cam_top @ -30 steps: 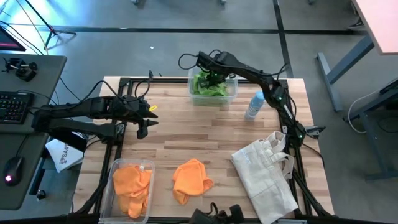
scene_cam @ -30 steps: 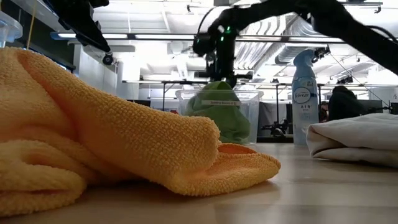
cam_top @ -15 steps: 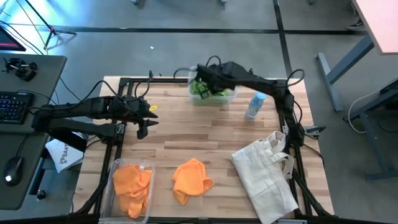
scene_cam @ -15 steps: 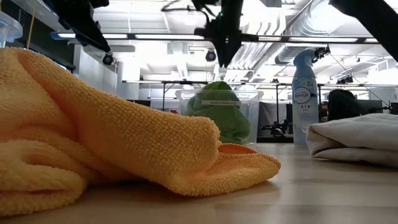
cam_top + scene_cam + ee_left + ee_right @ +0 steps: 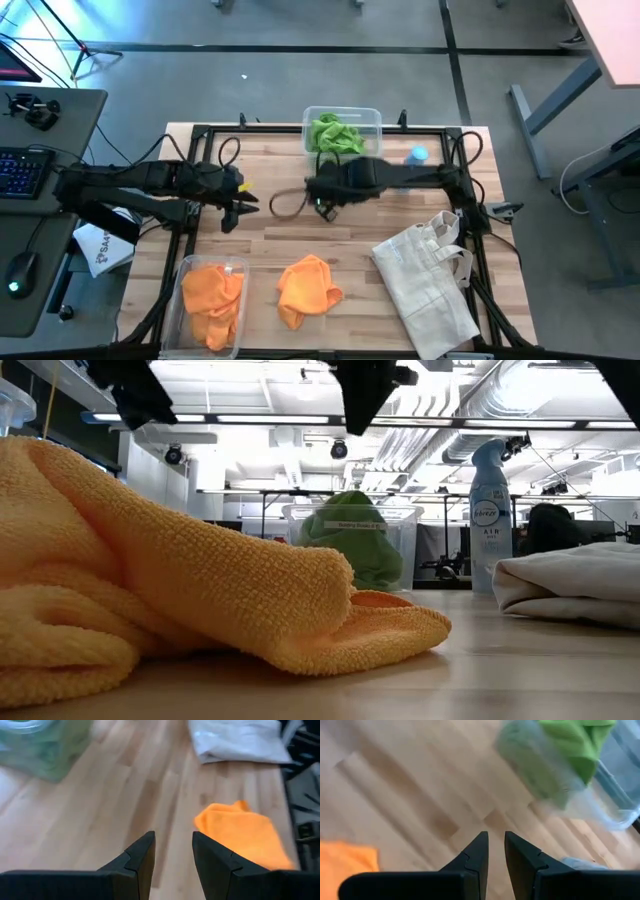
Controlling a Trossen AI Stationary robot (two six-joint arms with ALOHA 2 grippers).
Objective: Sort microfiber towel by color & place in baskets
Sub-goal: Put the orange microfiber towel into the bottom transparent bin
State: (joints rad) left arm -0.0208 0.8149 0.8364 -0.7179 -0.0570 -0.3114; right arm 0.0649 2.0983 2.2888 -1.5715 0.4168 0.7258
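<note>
Right gripper [image 5: 318, 196] hangs over mid-table, fingers slightly apart, empty. Loose orange towel [image 5: 305, 288] lies near the front edge, well apart from it. Green towels [image 5: 335, 133] fill the rear bin [image 5: 371, 119]. Left gripper [image 5: 236, 203] starts to move, parted, empty.

Right gripper [image 5: 493, 851] empty, slightly parted — green towel [image 5: 575, 745], seemingly binned.

Two dark jointed arms trailing black looped cables, each ending in angular, stepped black jaws.
</note>
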